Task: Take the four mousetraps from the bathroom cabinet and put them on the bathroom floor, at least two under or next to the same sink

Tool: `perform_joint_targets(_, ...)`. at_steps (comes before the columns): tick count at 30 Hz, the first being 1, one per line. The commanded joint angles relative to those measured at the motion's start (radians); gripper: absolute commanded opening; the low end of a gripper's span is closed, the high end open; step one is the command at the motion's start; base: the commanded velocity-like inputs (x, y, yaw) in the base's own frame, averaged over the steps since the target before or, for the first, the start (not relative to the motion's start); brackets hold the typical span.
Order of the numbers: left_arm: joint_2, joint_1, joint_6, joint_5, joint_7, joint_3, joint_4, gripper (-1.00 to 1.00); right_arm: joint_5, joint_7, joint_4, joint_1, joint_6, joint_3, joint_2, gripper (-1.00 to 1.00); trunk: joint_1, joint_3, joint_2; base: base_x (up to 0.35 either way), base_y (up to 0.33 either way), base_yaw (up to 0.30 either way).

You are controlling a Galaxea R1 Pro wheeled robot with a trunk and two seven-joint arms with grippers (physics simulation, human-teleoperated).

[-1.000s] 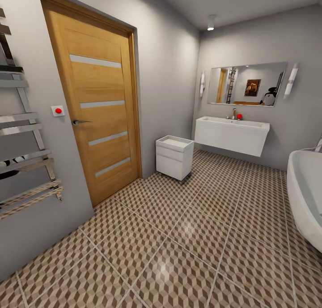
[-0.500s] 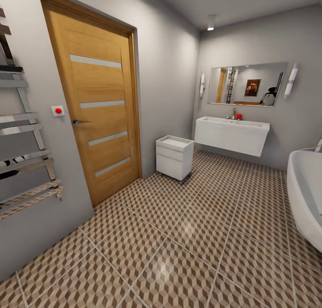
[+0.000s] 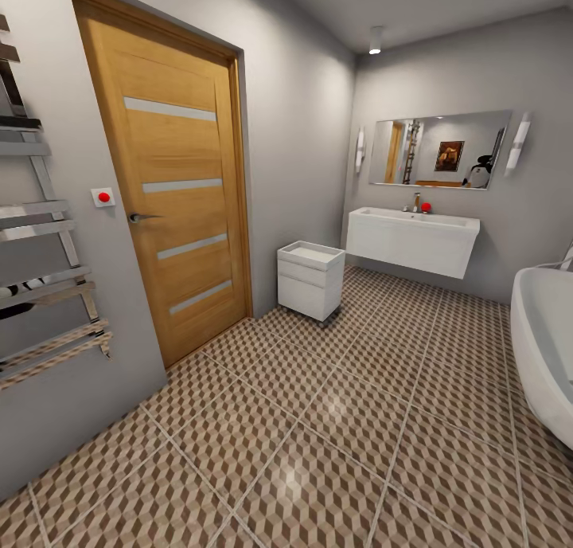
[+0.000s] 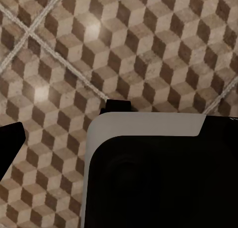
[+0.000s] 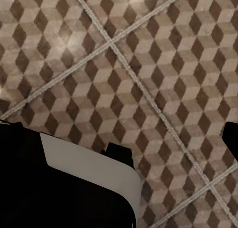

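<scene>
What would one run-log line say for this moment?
place: bathroom | ahead: sink, white drawer unit, door | right: bathtub | floor: patterned tiles | mousetraps: unseen

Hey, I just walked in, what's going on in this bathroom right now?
Nothing is being handled at this moment. The robot faces into the bathroom: a closed wooden door on the left, a small white drawer unit beside it, the wall-hung bathroom sink under a mirror, and a bathtub's edge at right. Both wrist cameras look down at the patterned bathroom floor. No mousetraps in sight.
</scene>
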Motion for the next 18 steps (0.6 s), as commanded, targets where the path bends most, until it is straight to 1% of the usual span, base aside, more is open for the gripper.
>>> perform_joint_targets(1,0.0,-0.002,-0.007,-0.001,-0.003,0.008,0.004,1.0,0.01,0.0,0.001,-0.001,-0.003,-0.004,0.0,1.0,0.0,-0.001,-0.001,0.0,0.0,0.0)
perform_joint_targets(18,0.0,-0.002,-0.007,-0.001,-0.003,0.008,0.004,1.0,0.01,0.0,0.001,-0.001,-0.003,-0.004,0.0,1.0,0.0,-0.001,-0.001,0.0,0.0,0.0)
